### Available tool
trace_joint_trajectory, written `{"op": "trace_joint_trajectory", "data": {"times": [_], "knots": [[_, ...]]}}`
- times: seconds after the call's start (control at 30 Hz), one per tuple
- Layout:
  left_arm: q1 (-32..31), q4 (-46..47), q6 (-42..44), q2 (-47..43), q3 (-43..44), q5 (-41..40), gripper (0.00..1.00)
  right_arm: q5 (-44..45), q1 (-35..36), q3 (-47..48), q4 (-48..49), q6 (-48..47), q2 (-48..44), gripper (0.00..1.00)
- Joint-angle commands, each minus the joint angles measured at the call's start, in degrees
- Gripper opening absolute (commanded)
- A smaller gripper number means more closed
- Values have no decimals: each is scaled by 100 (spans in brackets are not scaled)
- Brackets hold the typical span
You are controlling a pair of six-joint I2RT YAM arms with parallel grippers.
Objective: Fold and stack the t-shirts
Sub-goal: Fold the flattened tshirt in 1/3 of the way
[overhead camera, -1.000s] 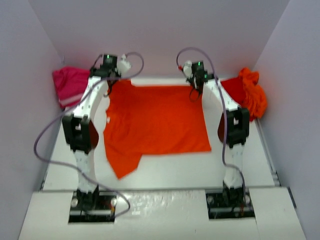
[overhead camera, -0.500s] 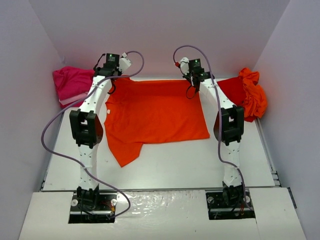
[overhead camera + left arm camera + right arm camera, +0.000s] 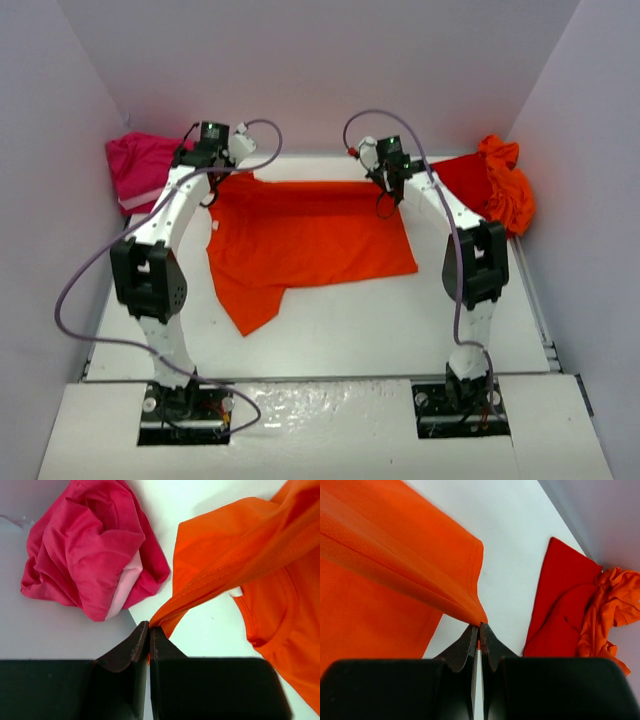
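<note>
A bright orange t-shirt [image 3: 310, 240] lies spread across the middle of the white table [image 3: 330, 330], one sleeve pointing toward the near left. Its far edge is lifted off the surface. My left gripper [image 3: 214, 178] is shut on the far left corner of that shirt, the cloth pinched at its fingertips [image 3: 149, 626]. My right gripper [image 3: 387, 192] is shut on the far right corner [image 3: 480, 625]. The orange cloth [image 3: 395, 545] stretches taut between the two grips.
A crumpled magenta pink t-shirt [image 3: 140, 168] lies at the far left by the wall, also in the left wrist view [image 3: 90, 550]. At the far right lie a red t-shirt [image 3: 466, 180] and a bunched orange one [image 3: 508, 192]. Walls close in three sides.
Both grippers have stayed near the far wall with the shirt's far corners, and the shirt's near hem has slid away from me. The left arm's elbow has swung out to the left.
</note>
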Motion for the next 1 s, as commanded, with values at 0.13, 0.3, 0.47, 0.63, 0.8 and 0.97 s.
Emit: {"op": "trace_joint_trajectory", "data": {"times": [0.13, 0.3, 0.47, 0.63, 0.8, 0.97], "knots": [[-381, -2193, -3, -831, -418, 1327, 0, -453, 372, -961, -707, -549, -1022, 37], [-466, -2082, -22, -1491, -983, 1730, 45, -513, 327, -1115, -779, -584, -1179, 65], [-446, -2237, -56, -1536, -842, 1798, 48, -600, 274, -926, -858, -561, -1256, 63], [-355, -1886, -40, -1561, -754, 1558, 41, -598, 154, -690, -824, -569, -1278, 35], [-197, -1401, -323, -704, 27, 1361, 0, -481, 88, 105, -829, -346, -739, 0], [-163, -1193, -575, 531, 984, 1284, 0, -445, 95, 1309, -840, -5, 278, 0]]}}
